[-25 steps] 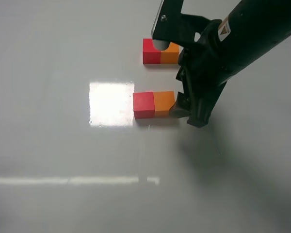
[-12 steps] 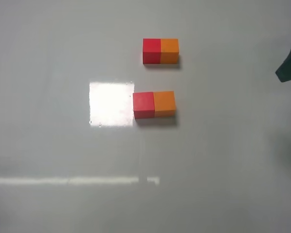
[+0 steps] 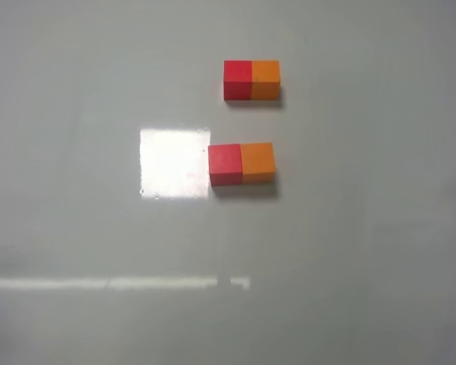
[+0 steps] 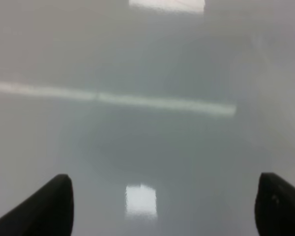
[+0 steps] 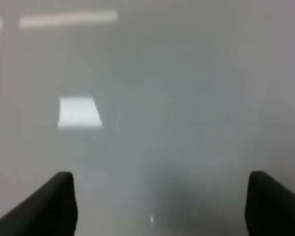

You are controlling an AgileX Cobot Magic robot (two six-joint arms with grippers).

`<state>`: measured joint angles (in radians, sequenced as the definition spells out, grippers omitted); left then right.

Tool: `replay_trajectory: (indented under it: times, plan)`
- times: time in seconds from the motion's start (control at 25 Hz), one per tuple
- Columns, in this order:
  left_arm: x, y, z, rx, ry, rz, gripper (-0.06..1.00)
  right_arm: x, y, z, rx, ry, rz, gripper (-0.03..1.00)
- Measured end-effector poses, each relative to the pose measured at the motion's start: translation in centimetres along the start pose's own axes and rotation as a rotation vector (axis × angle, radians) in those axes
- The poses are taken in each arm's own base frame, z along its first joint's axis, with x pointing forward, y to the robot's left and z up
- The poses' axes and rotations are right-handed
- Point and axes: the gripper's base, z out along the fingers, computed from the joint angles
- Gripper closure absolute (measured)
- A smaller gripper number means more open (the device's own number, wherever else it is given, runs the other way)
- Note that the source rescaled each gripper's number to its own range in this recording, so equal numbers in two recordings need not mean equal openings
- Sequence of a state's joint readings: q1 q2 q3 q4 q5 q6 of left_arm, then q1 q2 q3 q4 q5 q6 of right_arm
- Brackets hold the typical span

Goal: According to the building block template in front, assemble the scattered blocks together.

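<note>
A: Since a second ago my right arm has left the high view altogether; half a second back only a dark tip showed at the right edge, and now that is gone too.

B: Where are the blocks?

A: The red cube (image 3: 225, 164) and the orange cube (image 3: 258, 162) sit touching side by side on the grey surface (image 3: 349, 251), red on the left, just right of a bright square glare patch (image 3: 175, 162). The building block template (image 3: 251, 80) lies further back, apart from them, in the same colour order.

B: And the jaws?

A: The left gripper (image 4: 162, 216) has its jaws spread wide and empty over bare surface. The right gripper (image 5: 160, 214) is likewise spread, holding nothing. Both wrist views are blurred.
</note>
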<state>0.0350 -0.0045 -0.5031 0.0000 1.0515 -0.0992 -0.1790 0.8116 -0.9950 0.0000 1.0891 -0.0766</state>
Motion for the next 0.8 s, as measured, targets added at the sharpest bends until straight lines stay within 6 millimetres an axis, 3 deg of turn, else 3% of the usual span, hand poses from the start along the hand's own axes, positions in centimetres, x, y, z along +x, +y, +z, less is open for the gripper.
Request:
replay_trajectory:
  times: [0.24, 0.4, 0.6, 0.8]
  plan:
    - [0.0, 0.0, 0.0, 0.0, 0.0, 0.0, 0.92, 8.5, 0.6, -0.7, 0.008, -0.101, 0.058, 0.31]
    - [0.0, 0.0, 0.0, 0.0, 0.0, 0.0, 0.92, 12.6, 1.0, -1.4, 0.013, -0.234, 0.066, 0.31]
    - [0.0, 0.0, 0.0, 0.0, 0.0, 0.0, 0.92, 15.7, 1.2, -2.8, 0.026, -0.396, 0.042, 0.31]
    - [0.0, 0.0, 0.0, 0.0, 0.0, 0.0, 0.92, 16.0, 1.2, -2.7, 0.029, -0.431, 0.034, 0.31]
